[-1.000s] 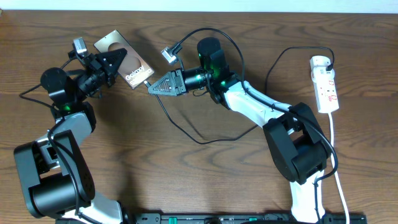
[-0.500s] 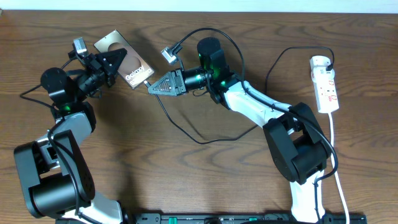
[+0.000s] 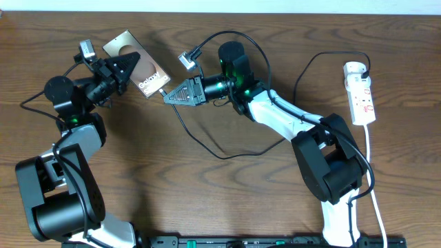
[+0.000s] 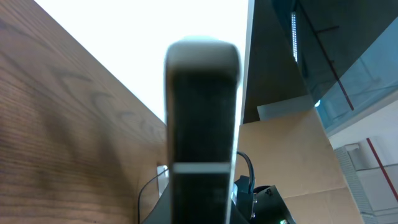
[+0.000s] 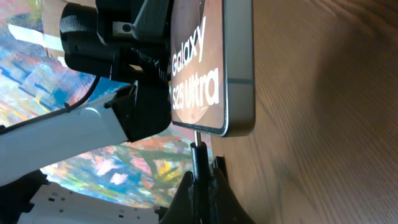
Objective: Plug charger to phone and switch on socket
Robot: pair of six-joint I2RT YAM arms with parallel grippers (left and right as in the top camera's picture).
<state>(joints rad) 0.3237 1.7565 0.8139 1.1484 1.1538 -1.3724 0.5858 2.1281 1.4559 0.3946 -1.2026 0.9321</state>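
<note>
Left hand (image 3: 129, 67) tight on "Galaxy S25 Ultra" phone (image 3: 150, 77), right hand (image 3: 167, 97) tight on charger (image 5: 198, 152) at its edge

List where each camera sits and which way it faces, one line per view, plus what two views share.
Overhead: above the table, facing straight down; both arms, left tool and right tool show.
Left wrist: on the left arm, looking along the edge of the held phone; its own tool barely shows.
Right wrist: on the right arm, facing the phone's end and the charger plug; own fingers show.
Shared: the phone appears in all three.
</note>
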